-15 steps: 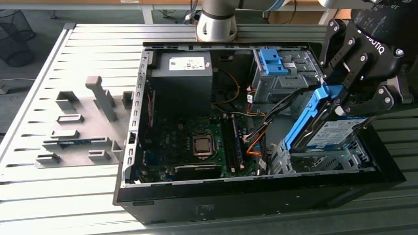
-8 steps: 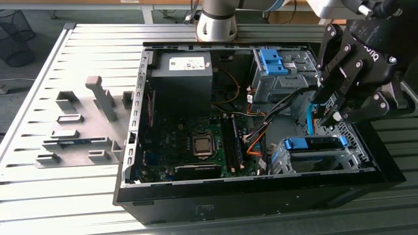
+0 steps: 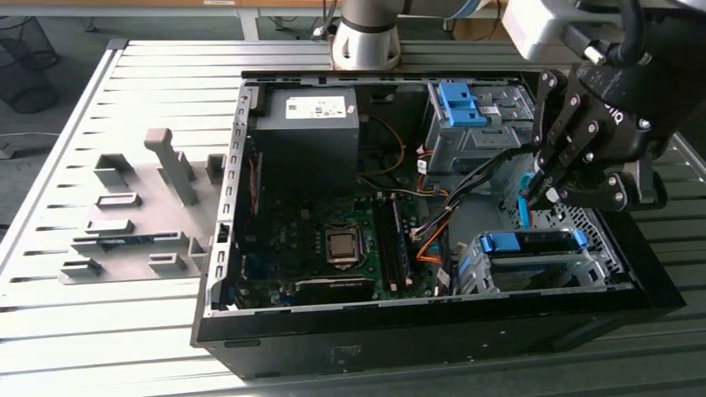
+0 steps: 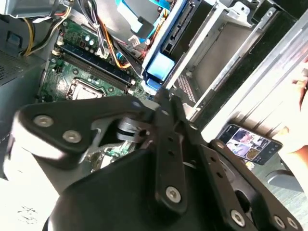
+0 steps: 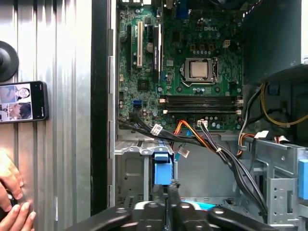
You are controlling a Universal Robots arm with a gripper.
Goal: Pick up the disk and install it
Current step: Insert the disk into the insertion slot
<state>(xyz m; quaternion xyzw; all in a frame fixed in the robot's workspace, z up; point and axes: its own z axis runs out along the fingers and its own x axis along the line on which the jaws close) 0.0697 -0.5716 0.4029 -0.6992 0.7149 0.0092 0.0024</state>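
So the gripper (image 3: 543, 197) sits at the right of the exterior view, over the open PC case (image 3: 331, 356), and its fingers look closed but clear of the disk. The disk is sitting in the lower drive cage (image 3: 530, 265), and the thin blue strip by the fingers is a cable. In the second wrist view the disk (image 4: 161, 62) runs up from the fingertips with its blue frame toward the metal bay wall. In the first wrist view the blue end (image 5: 162, 169) sits in the cage slot.

My read: pickup's done, and so is seating it, since it's down in the cage and released. There's a phone (image 5: 21, 101) and a person's hand (image 5: 12, 202) on the table beside the case.
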